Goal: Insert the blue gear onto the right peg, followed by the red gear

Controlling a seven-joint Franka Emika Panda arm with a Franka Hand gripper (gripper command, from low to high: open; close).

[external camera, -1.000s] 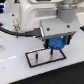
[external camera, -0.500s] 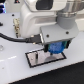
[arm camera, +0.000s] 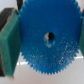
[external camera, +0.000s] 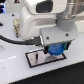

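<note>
I am gripping the flat round bright-blue plastic gear (arm camera: 48, 39), and my jaws are clenched on it from 2 sides: in the wrist view a green pad (arm camera: 9, 42) presses against one edge of the toothed disc, and a sliver of the other pad shows at the opposite edge. The disc fills nearly that whole view, its small dark centre hole plain to see, and a dark shape, likely the tip of a pin, shows off-centre through the hole with some of the pale plate beside it. In the exterior view my gripper (external camera: 55, 51) hangs low over the white rectangular plate with the black border (external camera: 34, 60), toward the end of it on the exterior view's right, with the blue gear held between my fingers just above the plate's surface. The thin dark left peg is plain to see on the plate, but the right one is hidden under my hand and the gear, so I cannot say whether the gear already touches it. The small red gear is not visible in either view. As I judge it, step 1 is well advanced but not finished: the blue gear is picked up and brought over the plate, yet it is still in my hold and not shown seated. Left to do are lowering and releasing it, then fetching the red gear and stacking it on the same peg.
</note>
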